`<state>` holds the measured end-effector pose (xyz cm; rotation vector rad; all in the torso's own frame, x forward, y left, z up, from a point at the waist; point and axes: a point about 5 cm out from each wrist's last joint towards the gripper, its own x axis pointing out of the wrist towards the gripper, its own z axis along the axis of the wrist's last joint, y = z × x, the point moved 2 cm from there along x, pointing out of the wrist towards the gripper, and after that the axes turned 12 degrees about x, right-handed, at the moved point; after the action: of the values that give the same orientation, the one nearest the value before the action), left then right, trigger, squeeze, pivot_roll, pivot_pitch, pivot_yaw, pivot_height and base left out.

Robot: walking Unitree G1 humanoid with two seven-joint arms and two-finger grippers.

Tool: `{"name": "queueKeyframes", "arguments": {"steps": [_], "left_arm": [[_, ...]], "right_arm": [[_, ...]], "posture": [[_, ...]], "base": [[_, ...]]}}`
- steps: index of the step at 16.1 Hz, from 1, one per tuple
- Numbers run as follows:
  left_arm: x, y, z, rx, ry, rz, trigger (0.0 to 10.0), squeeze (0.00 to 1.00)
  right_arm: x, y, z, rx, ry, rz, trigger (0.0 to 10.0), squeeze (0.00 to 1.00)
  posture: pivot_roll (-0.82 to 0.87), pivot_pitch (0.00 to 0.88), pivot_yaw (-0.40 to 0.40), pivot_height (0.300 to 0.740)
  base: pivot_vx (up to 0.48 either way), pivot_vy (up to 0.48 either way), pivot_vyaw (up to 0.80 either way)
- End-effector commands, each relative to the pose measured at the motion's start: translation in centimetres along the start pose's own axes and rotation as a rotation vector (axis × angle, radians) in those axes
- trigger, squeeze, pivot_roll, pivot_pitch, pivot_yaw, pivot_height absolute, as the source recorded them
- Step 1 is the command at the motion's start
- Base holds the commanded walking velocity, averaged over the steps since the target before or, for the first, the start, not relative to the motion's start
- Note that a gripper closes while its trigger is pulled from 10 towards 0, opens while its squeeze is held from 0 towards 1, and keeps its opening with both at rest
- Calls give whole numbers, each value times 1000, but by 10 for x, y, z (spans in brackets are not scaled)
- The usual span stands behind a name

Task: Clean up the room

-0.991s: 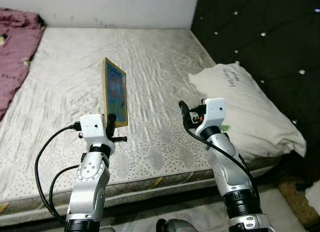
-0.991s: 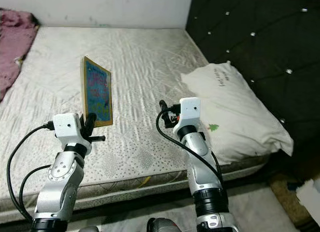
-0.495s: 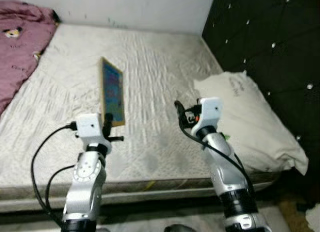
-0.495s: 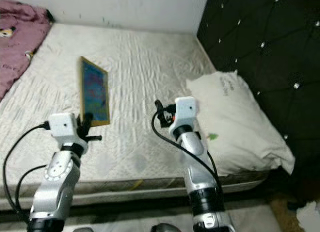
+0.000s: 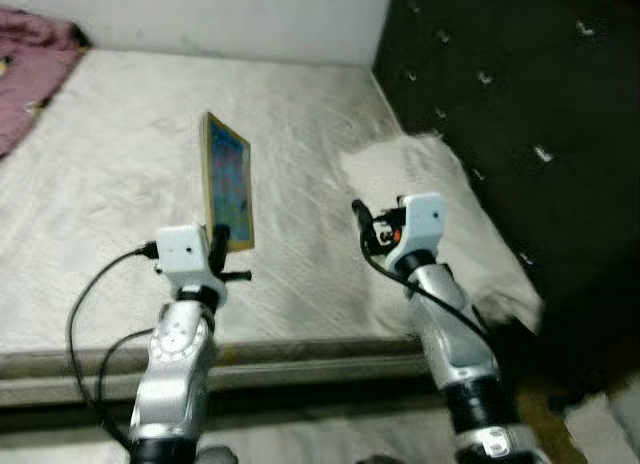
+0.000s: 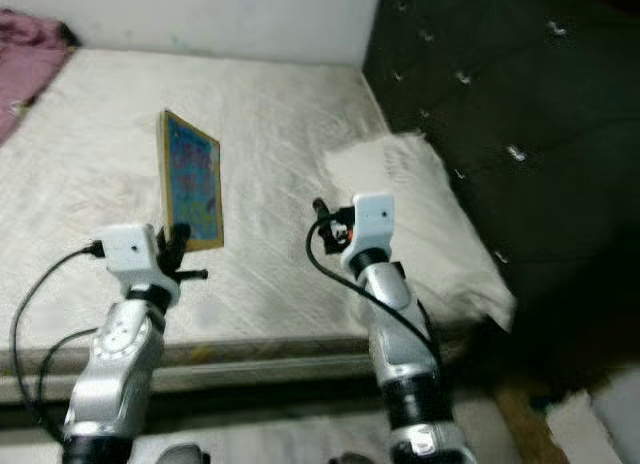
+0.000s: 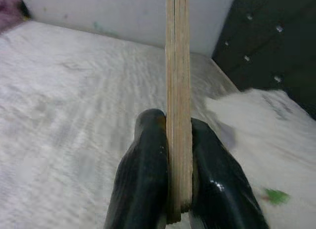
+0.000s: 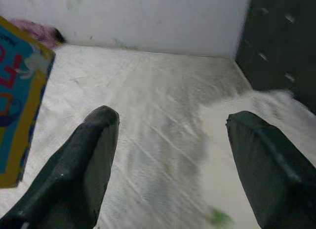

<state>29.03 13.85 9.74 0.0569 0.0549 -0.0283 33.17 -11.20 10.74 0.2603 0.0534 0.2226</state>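
The left pincer [image 7: 170, 189] is clamped on the lower edge of a flat wooden board [image 5: 228, 180] with a colourful face, holding it upright above the near edge of the bed [image 5: 110, 184]. The right pincer [image 8: 168, 160] hovers beside it with fingers spread wide, gripping nothing, near the white pillow [image 5: 440, 214] at the bed's right edge.

my two arms are silver metal with round jointed segments and black bands near the bottom. each wrist carries a white boxy camera housing. black cables loop off my left arm and curl along my right arm. left gripper [image 7: 178, 177] and right gripper [image 8: 170, 165] have glossy black rounded fingers. a bit of orange shows by the right wrist housing.
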Motion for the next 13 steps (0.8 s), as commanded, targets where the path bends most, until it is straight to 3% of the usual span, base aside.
{"name": "queueKeyframes", "arguments": {"steps": [1, 13], "left_arm": [[3, -5, 13, 1, -56, -21, 10000, 0], [3, -4, 17, -20, -94, -19, 10000, 0]], "right_arm": [[2, -3, 8, -8, -22, -11, 10000, 0], [3, -2, 7, -12, -23, -4, 10000, 0]], "posture": [[86, 0, -71, 740], [84, 0, -69, 740]], "base": [[0, -405, 0], [0, -30, 0]]}}
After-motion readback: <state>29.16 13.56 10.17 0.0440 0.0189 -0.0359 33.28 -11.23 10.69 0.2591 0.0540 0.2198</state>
